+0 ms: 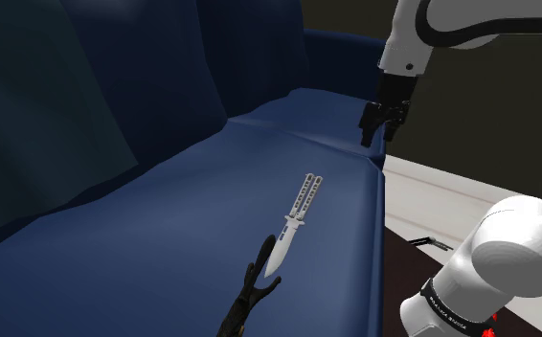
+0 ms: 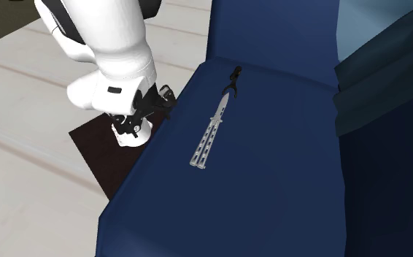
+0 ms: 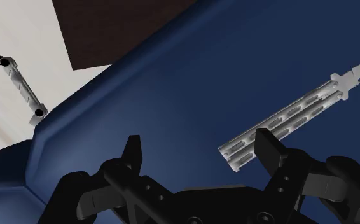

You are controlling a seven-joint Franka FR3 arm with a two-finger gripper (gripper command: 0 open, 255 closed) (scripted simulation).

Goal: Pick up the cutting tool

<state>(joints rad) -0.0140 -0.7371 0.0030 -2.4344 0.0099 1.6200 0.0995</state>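
A silver butterfly knife (image 1: 298, 214) lies flat on the blue sofa seat (image 1: 192, 239), its perforated handles pointing toward my gripper and its blade pointing away. In the second exterior view the knife (image 2: 211, 133) lies lengthwise near the cushion's floor-side edge. My black gripper (image 1: 378, 128) hangs above the seat's edge, beyond the handle end and apart from it. In the wrist view the gripper (image 3: 200, 153) is open with nothing between its fingers, and the knife's handle end (image 3: 287, 121) lies below, close to one fingertip (image 3: 268, 147).
A black forked object (image 1: 251, 290) lies on the seat at the blade's tip. The sofa's back cushions (image 1: 116, 86) rise behind the seat. A slim silver rod with black ends (image 3: 23, 86) rests on the pale floor beside a dark mat (image 2: 103, 157).
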